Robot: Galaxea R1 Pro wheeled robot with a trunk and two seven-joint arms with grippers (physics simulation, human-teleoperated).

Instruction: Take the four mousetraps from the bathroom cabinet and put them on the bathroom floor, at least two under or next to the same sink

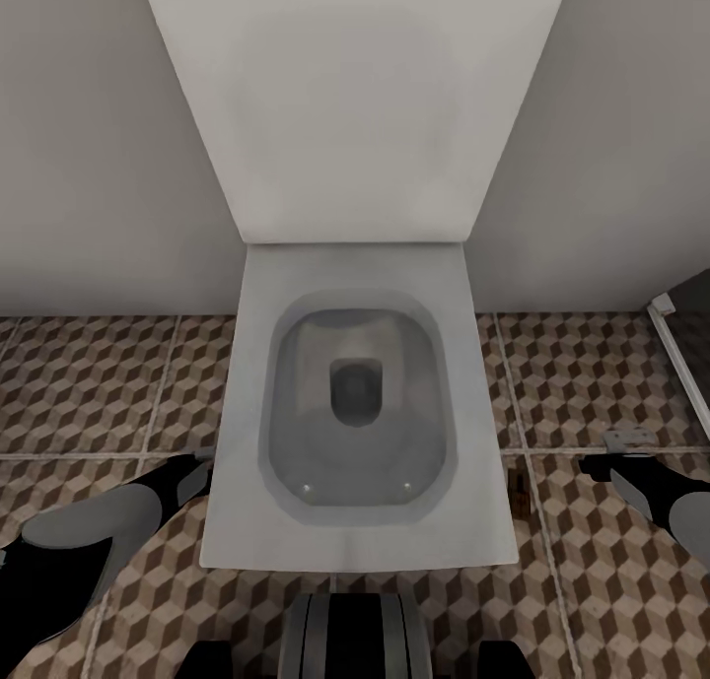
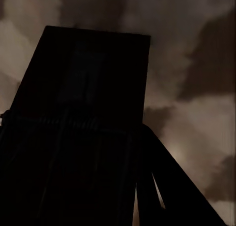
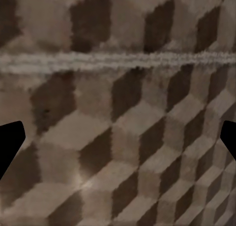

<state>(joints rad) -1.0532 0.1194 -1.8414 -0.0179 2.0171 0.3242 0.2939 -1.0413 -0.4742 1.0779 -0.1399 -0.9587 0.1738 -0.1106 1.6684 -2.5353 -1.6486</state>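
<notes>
Facing: you are looking straight down on a white toilet (image 1: 355,536), its bowl open and its cistern against the wall behind it.
Floor: the bathroom floor (image 1: 89,383) of cube-pattern tiles runs along both sides of the toilet.
Task thing: a small brown oblong (image 1: 519,492) lies flat on the tiles just beside the toilet's front corner, on your right. It may be one of the mousetraps, but it is too small to be sure. The cabinet and sink are not before you here.
Right gripper: the right gripper (image 3: 118,142) points down at bare tile. Its two dark fingertips sit at opposite edges of the wrist view, so it is spread wide and carries nothing.
Left gripper: the left gripper (image 1: 187,474) lies low, close against the toilet's left side. Its wrist view is dark and blocked by a black shape, so you cannot tell how far it is open or whether it holds anything.
Handling: judge a trap as light, thin and stiff. A wooden board will not bend, but it slides easily on smooth tile and gives little height to pinch.
Where to grip: take it across the board's two long edges, fingertips low to the floor, clear of the metal parts.
Risk: a fast close could flick so light a piece away, possibly under the toilet's edge.
</notes>
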